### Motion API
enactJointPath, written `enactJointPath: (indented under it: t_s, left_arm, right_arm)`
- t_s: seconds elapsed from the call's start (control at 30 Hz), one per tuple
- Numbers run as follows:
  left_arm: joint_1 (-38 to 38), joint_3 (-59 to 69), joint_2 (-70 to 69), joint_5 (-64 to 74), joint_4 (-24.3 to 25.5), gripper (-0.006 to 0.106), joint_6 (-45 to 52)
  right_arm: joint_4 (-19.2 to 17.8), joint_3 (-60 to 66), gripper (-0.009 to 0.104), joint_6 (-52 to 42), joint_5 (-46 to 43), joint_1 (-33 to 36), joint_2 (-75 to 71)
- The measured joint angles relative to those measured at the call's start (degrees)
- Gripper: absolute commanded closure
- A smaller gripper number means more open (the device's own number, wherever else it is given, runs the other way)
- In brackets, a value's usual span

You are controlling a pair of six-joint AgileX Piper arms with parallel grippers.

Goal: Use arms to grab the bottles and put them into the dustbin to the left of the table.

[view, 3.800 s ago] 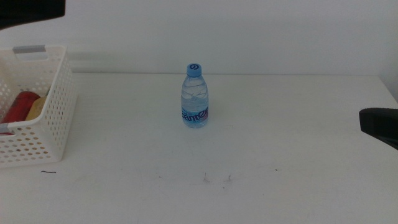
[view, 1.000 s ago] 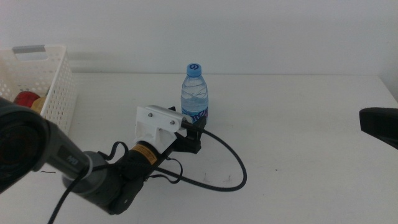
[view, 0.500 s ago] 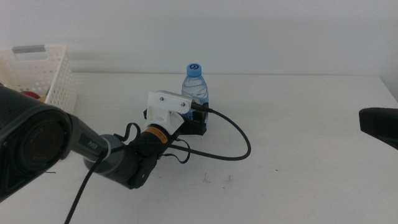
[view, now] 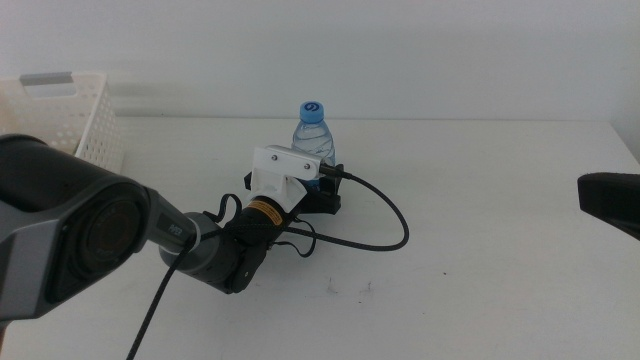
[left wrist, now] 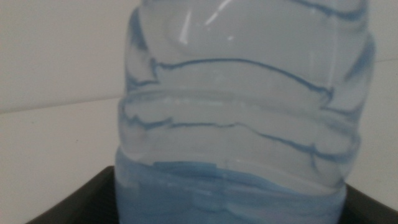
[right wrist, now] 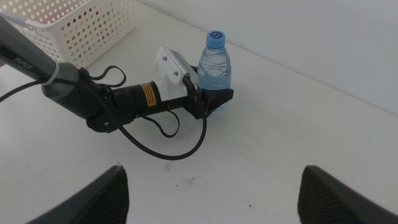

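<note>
The small blue-capped water bottle (view: 313,135) stands upright at the middle of the white table (view: 480,260). My left gripper (view: 322,198) reaches in from the left, with its white bracket, yellowish band and black cable. Its open jaws flank the bottle's lower part. The bottle (left wrist: 239,124) fills the left wrist view. The right wrist view shows the bottle (right wrist: 215,62) and the left gripper (right wrist: 214,99) at its base. My right gripper (view: 610,200) waits at the right edge, open and empty. The red can and yellow bottle are hidden.
The white perforated dustbin (view: 95,125) stands at the table's far left, partly behind the left arm, and also shows in the right wrist view (right wrist: 74,25). A black cable loop (view: 385,235) hangs from the gripper. A white wall runs behind.
My left arm came in from the left and slid its jaws forward around the bottle's base. The bottle still stands where it was. The right gripper has not moved.
</note>
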Motion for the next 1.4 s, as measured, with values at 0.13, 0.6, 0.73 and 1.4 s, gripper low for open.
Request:
enactJointPath:
  t_s: [0.13,0.6,0.73,1.4]
  left_arm:
    - [0.00,-0.87,0.29,0.43,-0.15,0.015,2.03]
    - [0.50,12.02,-10.04,2.36,-0.67,0.090,4.77]
    - [0.50,19.28,-19.44,3.34,-1.69,0.089,6.18]
    - [4.03,18.41,-55.23,51.66,-3.43,0.089,10.79]
  right_arm:
    - [0.00,0.00,0.007,0.11,0.00,0.00,0.00]
    - [0.00,0.00,0.007,0.11,0.00,0.00,0.00]
    - [0.00,0.00,0.007,0.11,0.00,0.00,0.00]
    - [0.00,0.00,0.007,0.11,0.00,0.00,0.00]
